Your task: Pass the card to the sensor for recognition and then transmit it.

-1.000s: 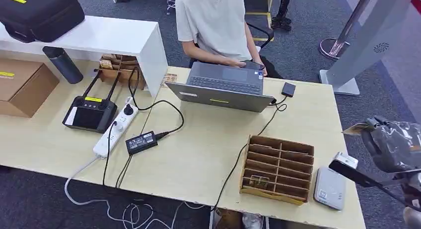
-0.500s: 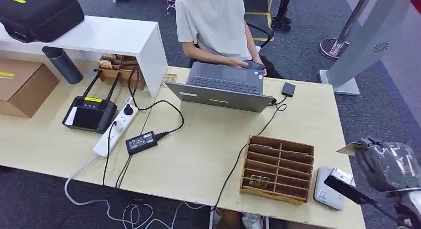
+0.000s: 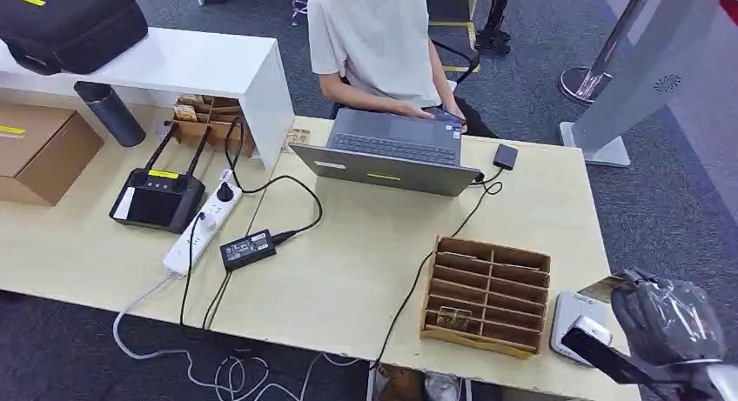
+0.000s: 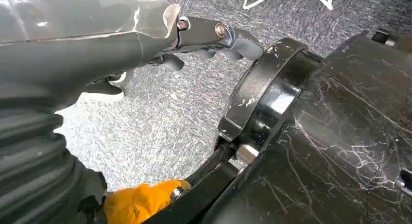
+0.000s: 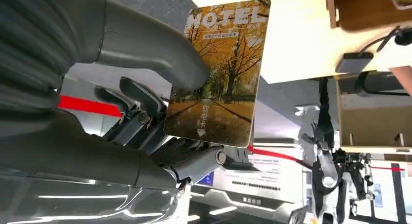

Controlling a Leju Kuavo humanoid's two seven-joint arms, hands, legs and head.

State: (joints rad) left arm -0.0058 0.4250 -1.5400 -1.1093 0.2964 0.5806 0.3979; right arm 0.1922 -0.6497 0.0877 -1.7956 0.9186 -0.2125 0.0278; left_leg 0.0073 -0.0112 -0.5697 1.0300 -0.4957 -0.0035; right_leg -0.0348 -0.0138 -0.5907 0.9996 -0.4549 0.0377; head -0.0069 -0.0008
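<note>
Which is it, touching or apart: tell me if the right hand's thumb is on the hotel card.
Touching. The right wrist view shows the right hand pinching the hotel card: the thick grey thumb presses on its printed face, with darker fingers behind it.

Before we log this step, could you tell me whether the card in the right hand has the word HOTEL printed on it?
Yes, the card pinched by the right hand shows HOTEL above an autumn tree scene.

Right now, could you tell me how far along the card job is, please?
Done: the right hand already holds the hotel card, thumb pressed on its face. In hand: the card is near the grey card reader at the table's corner. Left: the reading itself, then handing it on.
</note>
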